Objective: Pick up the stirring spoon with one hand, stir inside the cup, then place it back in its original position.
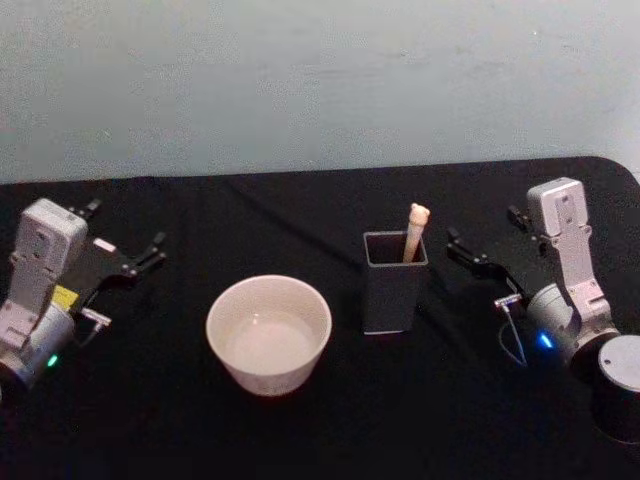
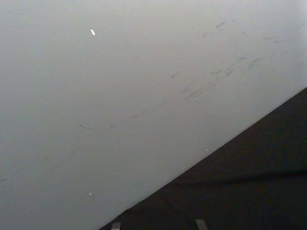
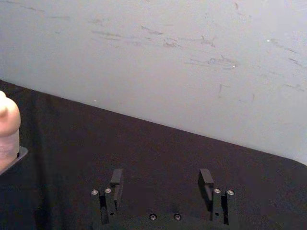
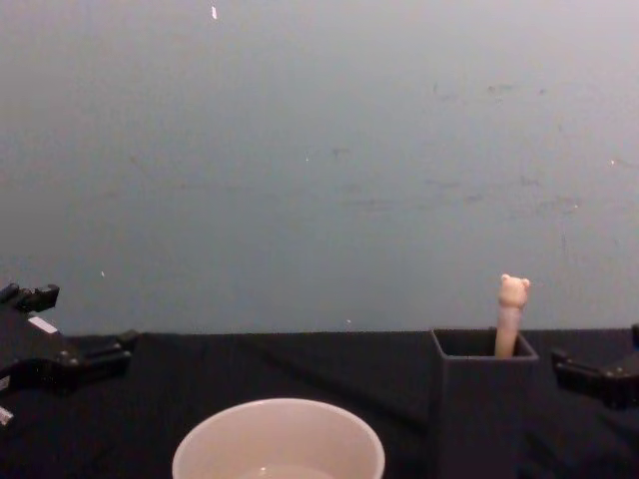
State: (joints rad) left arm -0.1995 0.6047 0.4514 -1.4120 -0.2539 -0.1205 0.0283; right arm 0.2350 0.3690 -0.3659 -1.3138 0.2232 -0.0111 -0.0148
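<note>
The stirring spoon (image 1: 416, 232) stands upright in a dark grey square holder (image 1: 395, 282); its beige handle and bear head (image 4: 513, 292) rise above the rim, and its bowl is hidden inside. Left of the holder sits the wide cream-white cup (image 1: 268, 335) on the black table. My right gripper (image 1: 487, 232) hovers open just right of the holder, a small gap from it, and its two fingers (image 3: 116, 179) stand wide apart with nothing between them. The bear head (image 3: 7, 127) shows at the edge of the right wrist view. My left gripper (image 1: 125, 230) rests open at the far left, well away from the cup.
A black cloth covers the table (image 1: 320, 440), with a pale wall (image 4: 319, 150) close behind its far edge. Bare cloth lies between the cup and the left arm. The cup (image 4: 280, 444) and holder (image 4: 484, 399) stand side by side near the table's middle.
</note>
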